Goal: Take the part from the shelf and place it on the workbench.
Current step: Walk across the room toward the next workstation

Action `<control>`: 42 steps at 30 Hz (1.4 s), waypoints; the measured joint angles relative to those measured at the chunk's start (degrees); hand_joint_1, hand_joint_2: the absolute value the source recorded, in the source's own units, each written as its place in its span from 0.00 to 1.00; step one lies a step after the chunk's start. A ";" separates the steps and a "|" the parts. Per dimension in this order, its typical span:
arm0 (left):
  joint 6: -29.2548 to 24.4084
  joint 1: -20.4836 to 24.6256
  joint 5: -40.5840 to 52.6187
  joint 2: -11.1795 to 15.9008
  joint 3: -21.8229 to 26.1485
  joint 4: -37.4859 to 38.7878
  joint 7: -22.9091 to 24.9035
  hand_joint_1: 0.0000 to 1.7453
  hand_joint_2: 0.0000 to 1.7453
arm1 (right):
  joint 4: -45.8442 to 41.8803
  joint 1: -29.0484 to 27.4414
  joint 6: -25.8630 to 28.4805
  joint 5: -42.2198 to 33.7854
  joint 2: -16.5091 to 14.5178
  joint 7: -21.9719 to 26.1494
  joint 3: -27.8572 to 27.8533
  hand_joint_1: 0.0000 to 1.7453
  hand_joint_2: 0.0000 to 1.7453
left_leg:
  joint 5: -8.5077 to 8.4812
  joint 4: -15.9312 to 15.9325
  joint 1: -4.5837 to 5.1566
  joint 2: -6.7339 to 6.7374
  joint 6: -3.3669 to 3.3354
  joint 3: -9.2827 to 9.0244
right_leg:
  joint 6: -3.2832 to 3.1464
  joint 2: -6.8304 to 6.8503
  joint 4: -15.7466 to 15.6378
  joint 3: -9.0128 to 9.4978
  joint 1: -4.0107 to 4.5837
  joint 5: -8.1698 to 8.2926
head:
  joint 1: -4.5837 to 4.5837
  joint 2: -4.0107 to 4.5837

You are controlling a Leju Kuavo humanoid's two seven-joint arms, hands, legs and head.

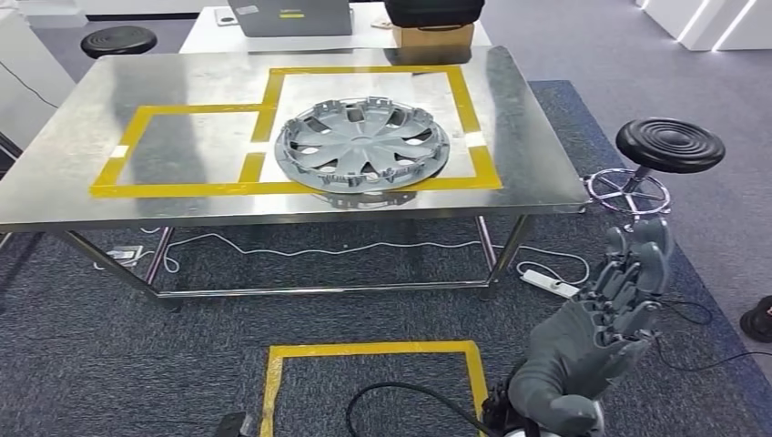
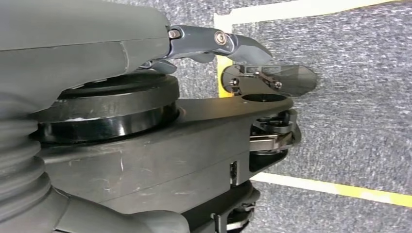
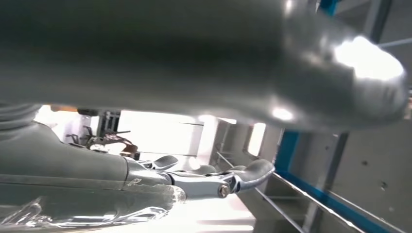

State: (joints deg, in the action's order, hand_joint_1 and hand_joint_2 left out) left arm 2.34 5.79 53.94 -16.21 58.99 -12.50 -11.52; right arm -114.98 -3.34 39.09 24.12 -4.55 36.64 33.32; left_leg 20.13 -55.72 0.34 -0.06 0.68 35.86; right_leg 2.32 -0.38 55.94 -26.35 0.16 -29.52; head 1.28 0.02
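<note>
One hand, the right hand (image 1: 596,341), shows in the head view, raised near the lower right corner, fingers stretched out and apart, grasping nothing. Its wrist view agrees: pale fingers (image 3: 243,175) extended with nothing between them, though a glossy grey blur covers the upper half and a clear shiny edge beside the thumb cannot be identified.

Left hand (image 2: 214,41): seen in its wrist view, hanging over the carpet and a yellow floor marking (image 2: 335,189). Fingers lie straight, nothing gripped. Dark robot body parts cover most of that picture.

Landmark: the bench (image 1: 73,137). The part (image 1: 362,146), a grey wheel cover, lies flat on the bench top, inside the right-hand yellow taped frame (image 1: 478,137), its near rim about on the frame's front tape line. Round, so no long axis to speak of.

Key relation: the part lies ahead of and to the left of the right hand, well apart. Which hand is nearer cannot be judged from these views.

Judgement: placement looks done; no grasp remains to release.

Behind the bench, a cardboard box (image 1: 434,36) and a laptop (image 1: 289,16), both cut by the picture edge. A black stool (image 1: 669,146) stands beside the bench's right end.
</note>
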 joint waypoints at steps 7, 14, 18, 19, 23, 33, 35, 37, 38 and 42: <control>-0.78 -0.02 0.20 0.14 0.00 0.00 0.00 0.00 0.00 | 0.01 -0.21 -0.01 0.23 0.02 -1.53 -0.03 0.00 0.00 | 11.02 -15.55 -0.16 -0.03 1.54 5.06 | -2.02 0.20 0.15 -4.48 -0.19 3.77 | -0.45 0.01; -3.58 0.10 2.38 0.07 -0.44 0.00 1.79 0.00 0.00 | 0.11 0.31 -1.24 -2.65 0.27 -3.40 -0.15 0.00 0.00 | 7.20 -0.60 -0.40 -0.13 0.62 -7.40 | -0.40 0.24 0.91 -7.72 0.25 6.33 | -0.51 0.00; -9.48 -0.36 5.27 -0.11 -1.94 0.00 4.25 0.00 0.00 | 0.07 0.06 -2.59 -9.71 0.51 -3.44 -0.41 0.00 0.00 | 7.17 0.15 -0.53 -0.06 -1.05 -6.73 | 0.71 0.32 3.77 -9.70 0.09 4.83 | -0.28 0.01; -10.43 -0.40 5.85 -0.12 -2.31 0.00 4.86 0.00 0.00 | 0.06 0.02 -2.72 -10.26 0.54 -3.26 -0.53 0.00 0.25 | 6.96 0.16 -0.52 -0.01 -1.36 -6.55 | 1.00 0.31 6.84 -11.00 0.05 2.93 | -0.19 0.01; -14.35 -0.55 9.08 -0.10 -4.00 0.00 10.79 0.00 0.00 | 0.04 -0.35 -1.61 -9.88 0.57 -1.74 -1.14 0.00 0.00 | 6.39 0.14 -0.27 0.03 -1.79 -5.96 | 1.31 0.31 18.02 -14.90 0.05 -1.73 | -0.09 0.01; -17.05 -0.64 17.20 -0.09 -9.39 0.00 20.55 0.00 0.00 | -0.44 -0.25 -0.14 -8.39 -0.30 0.20 -1.77 0.00 0.00 | 7.31 -1.87 -0.05 -0.02 0.38 -4.42 | -1.19 0.03 0.85 -5.69 0.05 4.68 | -0.31 0.01; -16.73 -0.67 19.15 0.00 -10.98 0.00 21.64 0.00 0.00 | -0.39 -0.09 -0.14 -8.26 -0.54 0.16 -1.80 0.00 0.00 | 10.76 -8.01 -0.17 -0.03 1.03 -1.42 | -1.57 0.16 0.72 -5.85 -0.12 4.86 | -0.51 0.00; -16.56 -0.78 20.19 0.09 -12.35 0.00 22.25 0.00 0.00 | -0.26 -0.04 -0.14 -8.19 -0.59 0.09 -1.84 0.00 0.00 | 13.54 -15.36 -0.35 -0.02 1.39 2.35 | -1.68 0.23 0.73 -6.12 -0.14 4.96 | -0.54 0.00; -16.53 -0.84 20.39 0.13 -12.80 0.00 22.41 0.00 0.00 | -0.20 -0.04 -0.14 -8.17 -0.59 0.08 -1.86 0.00 0.00 | 13.47 -16.92 -0.42 -0.02 1.50 3.24 | -1.67 0.24 0.74 -6.21 -0.16 5.01 | -0.55 0.01; -16.52 -0.86 20.88 0.21 -14.10 0.01 22.69 0.00 0.00 | 0.09 0.06 -0.14 -7.97 -0.63 0.06 -1.97 0.00 0.00 | 6.49 -5.88 -0.91 -0.05 1.86 -1.88 | -1.01 0.07 1.08 -6.34 -0.23 5.01 | -0.64 0.01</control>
State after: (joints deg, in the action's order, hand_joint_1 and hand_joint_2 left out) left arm -14.19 4.94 74.82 -15.99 44.89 -12.50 11.17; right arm -114.89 -3.28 38.95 16.16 -5.19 36.70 31.34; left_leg 26.62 -61.61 -0.58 -0.11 2.54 33.98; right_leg 1.31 -0.30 57.02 -32.69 -0.07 -24.51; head 0.63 0.02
